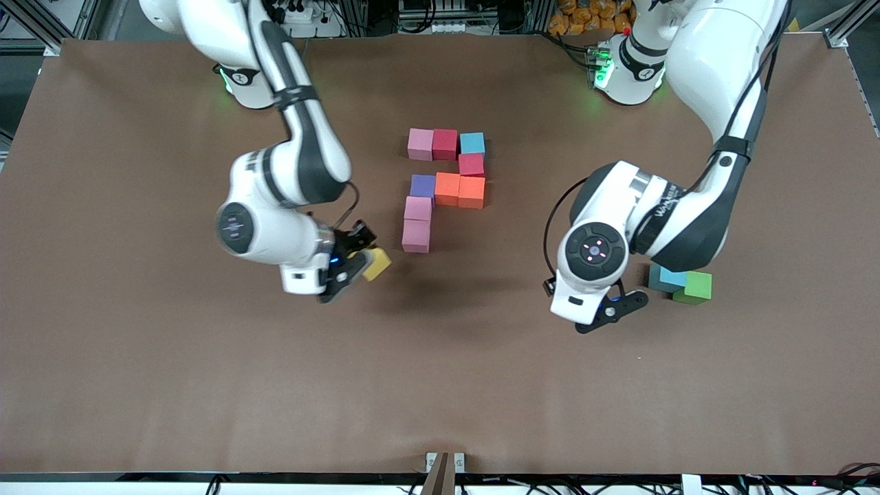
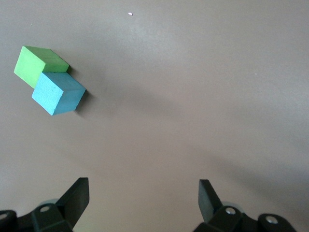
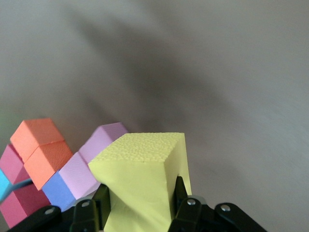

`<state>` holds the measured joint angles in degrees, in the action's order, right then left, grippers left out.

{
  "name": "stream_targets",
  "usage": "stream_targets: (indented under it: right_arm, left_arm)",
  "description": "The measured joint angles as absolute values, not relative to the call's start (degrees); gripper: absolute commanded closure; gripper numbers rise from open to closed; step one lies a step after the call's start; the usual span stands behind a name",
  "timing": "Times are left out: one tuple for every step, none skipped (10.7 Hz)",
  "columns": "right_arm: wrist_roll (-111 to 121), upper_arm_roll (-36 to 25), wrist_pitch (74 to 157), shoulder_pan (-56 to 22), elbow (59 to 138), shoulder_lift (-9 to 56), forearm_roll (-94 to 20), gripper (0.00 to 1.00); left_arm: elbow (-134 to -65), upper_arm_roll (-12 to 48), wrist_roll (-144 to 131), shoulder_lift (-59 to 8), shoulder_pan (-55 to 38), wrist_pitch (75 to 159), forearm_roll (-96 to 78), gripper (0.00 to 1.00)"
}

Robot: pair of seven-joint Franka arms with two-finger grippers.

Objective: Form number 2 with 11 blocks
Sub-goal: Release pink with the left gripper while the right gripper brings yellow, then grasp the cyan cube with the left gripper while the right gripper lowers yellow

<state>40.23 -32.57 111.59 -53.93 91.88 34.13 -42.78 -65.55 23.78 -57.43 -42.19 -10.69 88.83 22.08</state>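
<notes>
Several cubes lie together mid-table as part of the number 2 (image 1: 447, 187): a row of pink (image 1: 420, 144), red (image 1: 445, 144) and light blue (image 1: 472, 143), a dark pink-red cube (image 1: 471, 165), a row of purple (image 1: 422, 185) and two orange (image 1: 459, 190), then two pink (image 1: 416, 221) nearest the camera. My right gripper (image 1: 357, 261) (image 3: 140, 203) is shut on the yellow cube (image 1: 377, 264) (image 3: 145, 179), over the table just toward the right arm's end from those two pink cubes. My left gripper (image 1: 614, 308) (image 2: 143, 193) is open with nothing between its fingers, beside a loose light blue cube (image 1: 670, 277) (image 2: 58, 93).
A green cube (image 1: 697, 286) (image 2: 38, 65) touches the loose light blue cube toward the left arm's end of the table. The brown table (image 1: 440, 385) stretches wide toward the front camera.
</notes>
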Motion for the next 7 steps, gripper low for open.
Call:
stream_targets:
  right_arm:
    - [42.43, -31.6, 111.67, -54.79, 90.45, 35.24, -42.78, 0.97]
    - [43.63, -29.77, 111.67, -54.82, 89.17, 36.15, -42.78, 0.97]
    - [44.36, -27.84, 111.72, -54.75, 87.98, 37.04, -42.78, 0.97]
    - [44.54, -26.27, 111.81, -54.77, 86.2, 38.22, -42.77, 1.0]
    - [44.57, -25.21, 111.88, -54.87, 83.71, 39.85, -42.76, 1.0]
    - [44.66, -24.59, 111.88, -55.01, 81.01, 41.68, -42.76, 1.0]
    - [44.73, -23.91, 111.87, -55.17, 78.4, 43.51, -42.63, 1.0]
  left_arm:
    - [-65.56, 23.77, -57.43, -42.17, -10.25, 88.83, 22.08, 0.0]
    - [-65.58, 23.76, -57.43, -42.16, -9.45, 88.83, 22.08, 0.0]
    - [-65.63, 23.75, -57.32, -42.16, -8.44, 88.83, 22.08, 0.0]
    - [-65.67, 23.76, -56.51, -42.16, -7.32, 88.83, 22.08, 0.0]
    - [-65.71, 23.76, -55.7, -42.16, -6.29, 88.84, 22.08, 0.0]
    - [-65.74, 23.77, -55.2, -42.15, -5.43, 88.84, 22.08, 0.0]
    - [-65.76, 23.78, -54.23, -42.15, -4.55, 88.84, 22.08, 0.0]
